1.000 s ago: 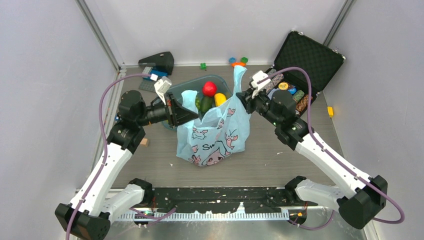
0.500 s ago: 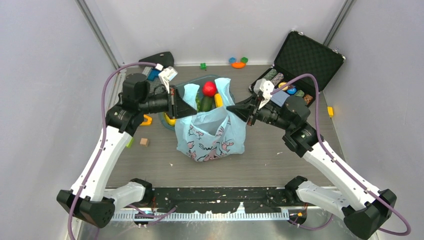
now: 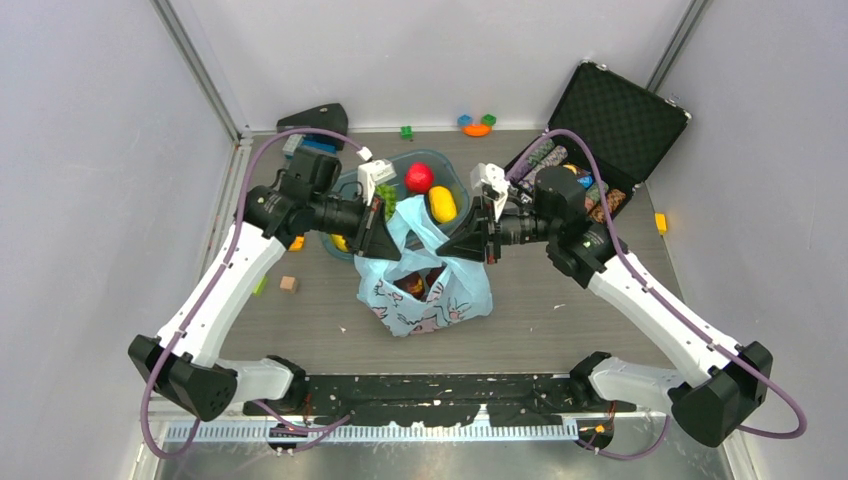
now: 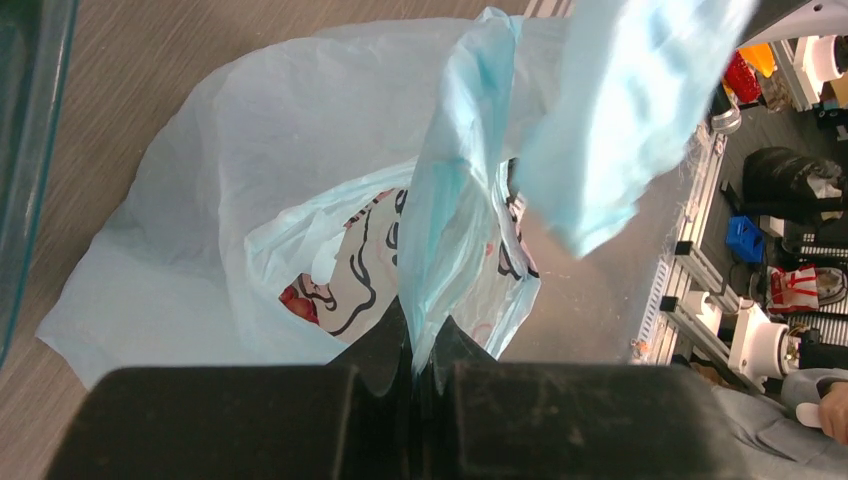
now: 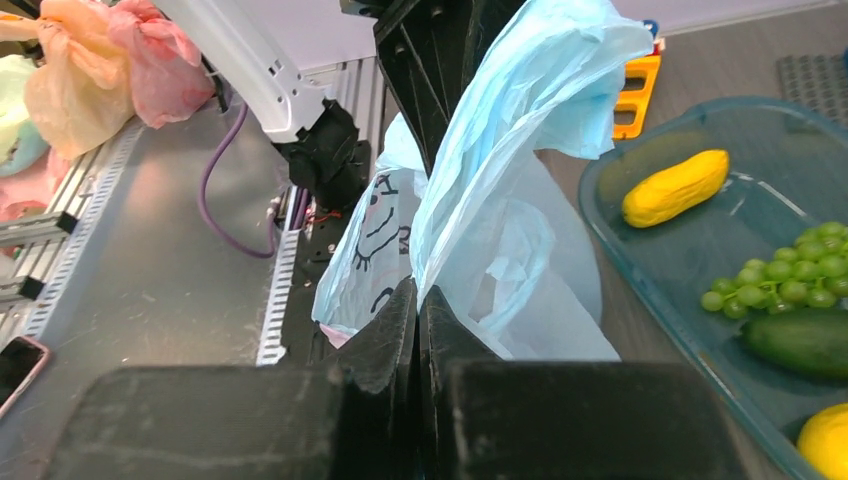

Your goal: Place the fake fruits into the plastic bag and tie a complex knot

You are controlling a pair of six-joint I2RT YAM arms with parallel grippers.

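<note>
1. Left tool (image 3: pixel 388 248) and right tool (image 3: pixel 452 247) each grasp 1 handle (image 4: pixel 455 200) of the bag (image 3: pixel 425 300), which stands on the bench (image 3: pixel 560 320).
2. Several fruits (image 3: pixel 442 203) lie unbagged in the tub (image 3: pixel 440 157); knot not tied.

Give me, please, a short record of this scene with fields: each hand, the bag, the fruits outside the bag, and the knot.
left hand: shut on a handle of the plastic bag
right hand: shut on the other handle
bag: upright between both hands, handles pulled up
fruits in tub: red apple, yellow fruit, green grapes, dark green fruit
knot: none seen yet
</note>
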